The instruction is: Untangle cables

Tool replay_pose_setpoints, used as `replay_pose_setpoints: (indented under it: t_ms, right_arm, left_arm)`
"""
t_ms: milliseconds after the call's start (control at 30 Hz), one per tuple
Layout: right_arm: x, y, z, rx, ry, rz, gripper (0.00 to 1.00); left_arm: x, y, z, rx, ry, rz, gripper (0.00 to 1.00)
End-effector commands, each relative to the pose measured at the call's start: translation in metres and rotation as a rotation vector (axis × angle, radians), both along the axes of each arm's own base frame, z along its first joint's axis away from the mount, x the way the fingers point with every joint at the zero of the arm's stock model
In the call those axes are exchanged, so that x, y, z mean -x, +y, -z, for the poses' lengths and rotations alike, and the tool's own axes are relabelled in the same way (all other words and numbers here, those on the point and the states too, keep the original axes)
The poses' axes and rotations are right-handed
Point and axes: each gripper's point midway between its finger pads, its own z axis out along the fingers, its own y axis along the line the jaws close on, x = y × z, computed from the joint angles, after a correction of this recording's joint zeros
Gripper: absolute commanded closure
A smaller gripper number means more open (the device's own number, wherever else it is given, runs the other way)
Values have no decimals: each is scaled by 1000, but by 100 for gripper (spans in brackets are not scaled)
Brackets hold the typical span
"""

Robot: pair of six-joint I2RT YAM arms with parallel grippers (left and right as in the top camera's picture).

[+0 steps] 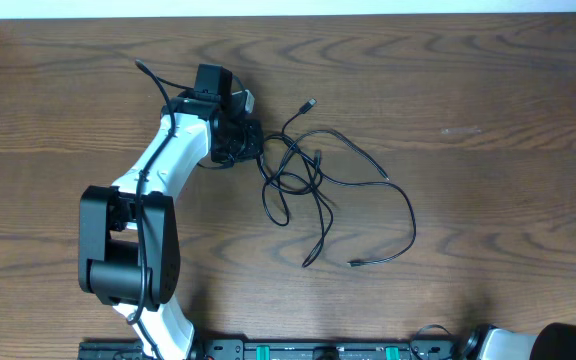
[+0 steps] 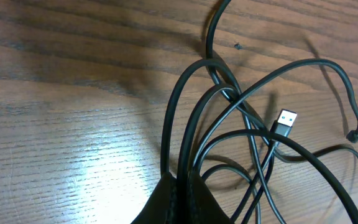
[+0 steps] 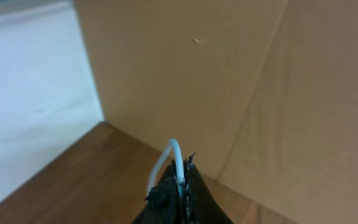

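Currently the tangle of thin black cords [image 1: 313,170] lies on the brown wood-grain table [image 1: 488,120], approx. in the middle, just right of the left gripper [image 1: 251,142]. In the left wrist view the jaws of this gripper are seen pressed together, w/ several black strands pinched between the dark fingertips [image 2: 166,199]. The strands fan out from there and cross each other near a silver USB plug [image 2: 286,121], which lies on the wood. Other small plug ends are seen loose at the outer side of the heap, e.g. at its lower edge.

The right gripper [image 3: 180,190] is kept well apart from the heap; only a part of its arm is seen at the bottom right edge of the overhead view. A short loop of thin white cord [image 3: 174,155] is clamped between its closed jaws. Behind it a beige panel [image 3: 229,74], a white wall and a brown wood surface are seen, and where the rest of the white cord goes cannot be told.

Risks, as judged:
- More than one strand seems to be held by the left gripper, so if a pull is made, the whole heap can be dragged together.
- The crossings near the plug can then be tightened instead of opened.
- The USB plug can be caught in a loop.
- The thin cords can be lost from the jaws if the pull is too fast, esp. sideways.
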Motion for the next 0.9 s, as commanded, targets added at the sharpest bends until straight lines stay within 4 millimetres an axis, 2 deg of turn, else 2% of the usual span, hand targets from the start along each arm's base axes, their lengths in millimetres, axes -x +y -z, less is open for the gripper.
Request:
replay_pose_setpoints:
  t_ms: [0, 167, 300, 467, 533, 700, 733, 767, 800, 833, 867]
  right_arm:
    - [4, -25, 21, -13, 63, 58, 99]
    - [8, -61, 58, -55, 133, 129, 99]
    - [13, -81, 82, -83, 178, 169, 99]
    - [30, -108, 113, -130, 242, 234, 99]
    - [37, -116, 123, -149, 261, 252, 99]
    - [35, -121, 134, -201, 244, 194, 98]
    - [35, -122, 135, -205, 241, 188, 89]
    - [35, -122, 135, -209, 240, 186, 72]
    - [35, -122, 135, -210, 240, 186, 63]
    - [36, -123, 135, -210, 241, 187, 42]
    - [36, -123, 135, -210, 240, 188, 36]
  left_arm:
    - [-6, 1, -12, -10, -42, 9, 92]
    - [-6, 1, -12, -10, -41, 9, 92]
    - [-6, 1, -12, -10, -41, 9, 92]
    - [-6, 1, -12, -10, -41, 9, 92]
    - [-6, 1, -12, -10, -41, 9, 92]
    - [-6, 1, -12, -10, -40, 8, 92]
    - [-6, 1, -12, -10, -40, 8, 92]
    - [-6, 1, -12, -10, -40, 8, 92]
    - [-6, 1, -12, -10, -40, 8, 92]
    - [-6, 1, -12, -10, -40, 8, 92]
    - [-6, 1, -12, -10, -40, 8, 92]
